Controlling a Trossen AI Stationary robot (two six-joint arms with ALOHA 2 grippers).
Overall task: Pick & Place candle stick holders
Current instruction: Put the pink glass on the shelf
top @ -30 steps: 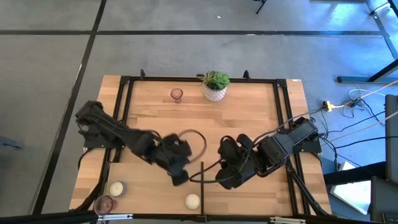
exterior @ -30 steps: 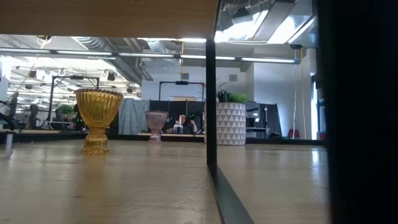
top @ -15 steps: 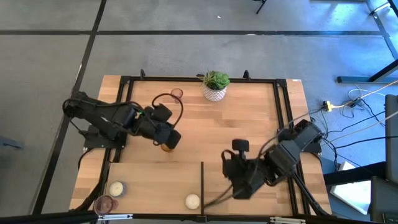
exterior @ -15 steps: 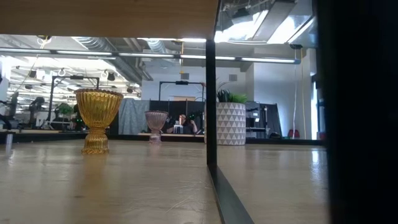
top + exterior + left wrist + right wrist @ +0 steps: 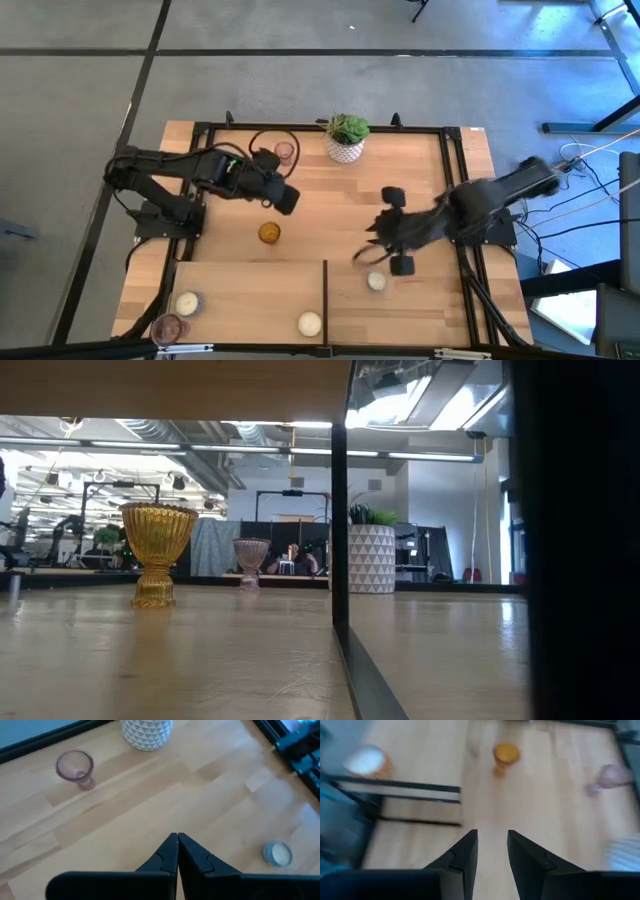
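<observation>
Left gripper (image 5: 177, 838) hung over the middle of the counter's (image 5: 420, 200) left half with its jaws pressed together and nothing between them. Amber holder (image 5: 268, 233) stood upright just on the front side of it, clear of the arm. Pink holder (image 5: 284, 151) stood near the back edge, beside the white plant pot (image 5: 346, 139).

Right gripper (image 5: 490, 845) was over the right half, its jaws a little apart and empty. Small white holder (image 5: 376, 282) sat on the counter just in front of it, right of the black divider (image 5: 325, 300). At the front edge were more: another white holder (image 5: 309, 323) beside the divider, plus a third white one (image 5: 187, 302) and a second pink one (image 5: 168, 327) in the front left corner.

My reading: both arms were between pieces, neither carrying. Amber and back pink holders seemed the ones left out on the open counter. Next move for the left arm would be to open its jaws, settle over one of the two and close on its stem or bowl without tipping it; glass, narrow foot, so it would topple easily.
</observation>
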